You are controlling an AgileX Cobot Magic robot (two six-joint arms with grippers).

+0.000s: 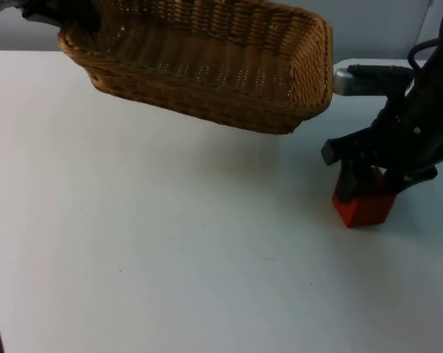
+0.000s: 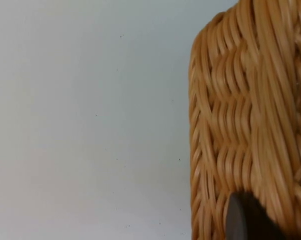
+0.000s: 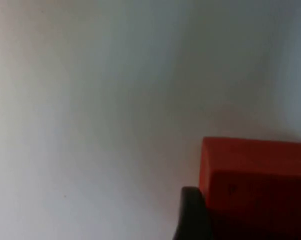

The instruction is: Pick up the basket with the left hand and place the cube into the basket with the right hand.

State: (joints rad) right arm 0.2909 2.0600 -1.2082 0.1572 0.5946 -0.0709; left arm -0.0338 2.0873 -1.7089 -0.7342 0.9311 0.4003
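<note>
Hanging tilted above the table (image 1: 133,243), the basket (image 1: 207,66) is pinched at its rim by the left gripper (image 1: 67,15). The right gripper (image 1: 372,176) stands over the red cube (image 1: 363,208), fingers astride it; whether they clamp it, I cannot tell. A loose hold could drop it short. Plenty of bare table lies between them.

- White table top (image 1: 170,250), plain and matte, ending at a grey partition wall (image 1: 369,26) (far edge).
- Directly on it — one red cube (image 1: 365,206), toward the right side, flat on the surface.
</note>
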